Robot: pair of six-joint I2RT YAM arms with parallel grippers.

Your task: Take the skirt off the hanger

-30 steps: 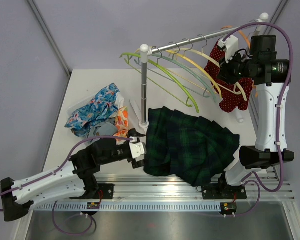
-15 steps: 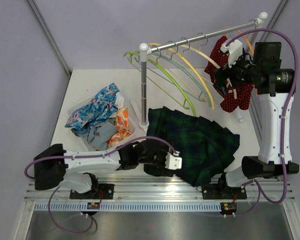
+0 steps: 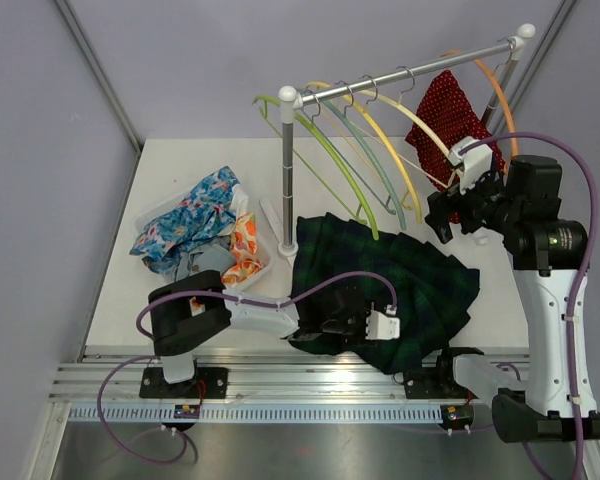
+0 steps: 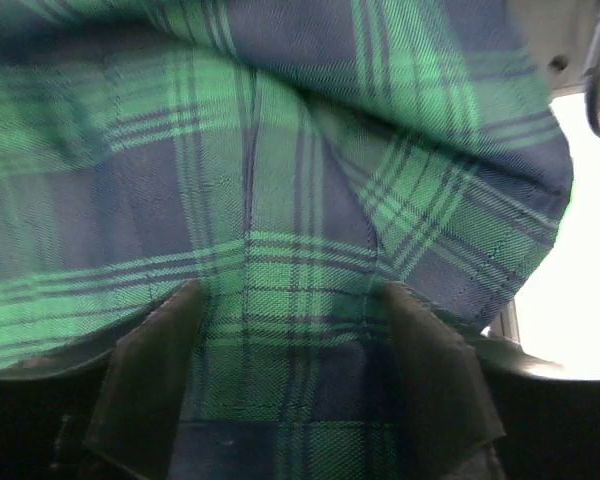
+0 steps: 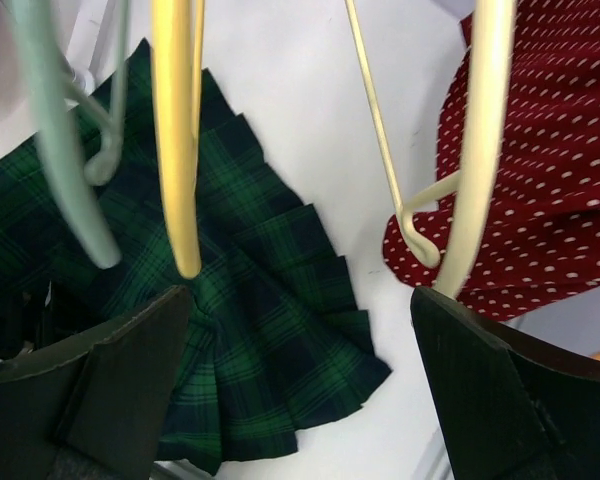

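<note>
Skirt (image 4: 280, 200) — plaid, crumpled — lies between left jaws.

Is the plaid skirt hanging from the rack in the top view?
No. The plaid skirt lies spread on the table, below the rack and off every hanger.

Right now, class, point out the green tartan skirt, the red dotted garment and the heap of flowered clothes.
green tartan skirt (image 3: 420, 258): top view, its pleated middle.
red dotted garment (image 5: 570, 150): right wrist view, the hanging cloth.
heap of flowered clothes (image 3: 187, 225): top view, blue cloth on top.
</note>
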